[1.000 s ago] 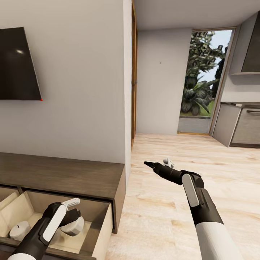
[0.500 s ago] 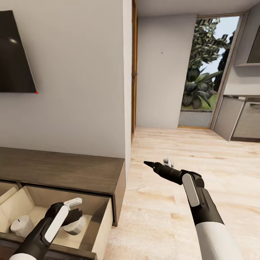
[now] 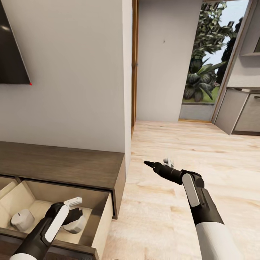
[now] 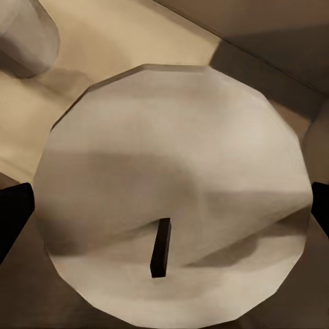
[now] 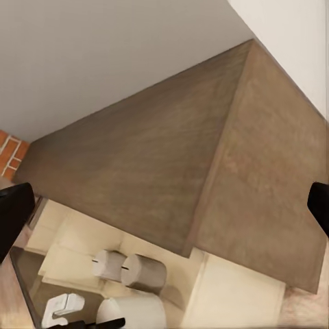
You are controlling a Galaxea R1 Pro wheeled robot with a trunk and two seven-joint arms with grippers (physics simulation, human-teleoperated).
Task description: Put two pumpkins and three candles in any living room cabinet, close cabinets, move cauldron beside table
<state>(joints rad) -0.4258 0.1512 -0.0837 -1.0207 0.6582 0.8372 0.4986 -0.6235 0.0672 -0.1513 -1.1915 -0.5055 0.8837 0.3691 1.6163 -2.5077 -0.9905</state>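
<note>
Our left gripper [image 3: 73,213] has its jaws around a candle [image 4: 171,219] inside the open cabinet [image 3: 65,173] drawer, at seven o'clock. It looks rigid, light, smooth; side grips suit it. Right gripper [image 3: 157,163] jaws spread, empty.

You have a dark wall screen [image 3: 11,47], a pale wood floor [image 3: 202,144], and a garden doorway [image 3: 213,65] ahead.

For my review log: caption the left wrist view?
Left gripper straddling a cream candle inside the open cabinet drawer.
</note>
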